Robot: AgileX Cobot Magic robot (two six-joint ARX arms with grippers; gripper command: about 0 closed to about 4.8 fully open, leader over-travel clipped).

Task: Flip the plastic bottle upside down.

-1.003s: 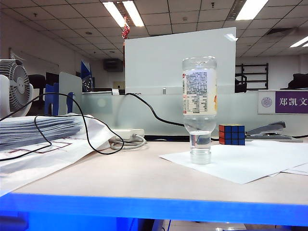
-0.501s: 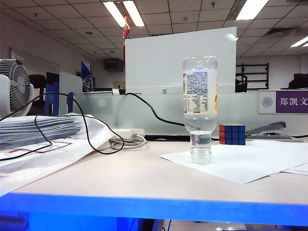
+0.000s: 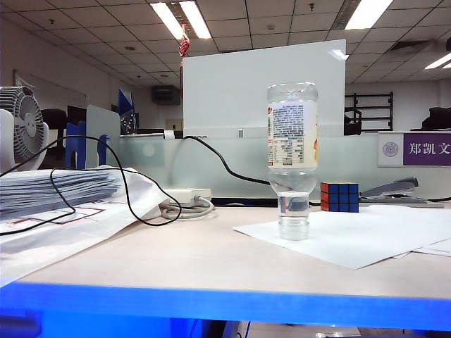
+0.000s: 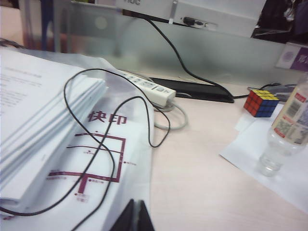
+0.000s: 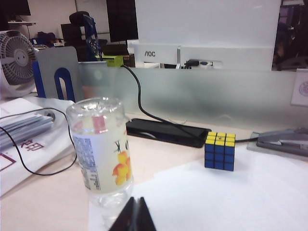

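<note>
The single plastic bottle (image 3: 292,160) stands cap-down, long axis upright, on the white paper sheet (image 3: 352,239) on the table (image 3: 211,260), with one puzzle cube (image 3: 340,197) just behind it. The right tool (image 5: 134,216), pressed together and empty, is held well back from the bottle. The left tool (image 4: 134,219), likewise pressed together and empty, lies well apart from the bottle, back toward the front.

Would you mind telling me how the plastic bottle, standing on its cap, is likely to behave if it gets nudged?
The plastic bottle would probably tip easily: it balances on its narrow cap, its wide body above. It looks nearly empty, so likely light. Once down, its round body might roll across the paper sheet.
</note>
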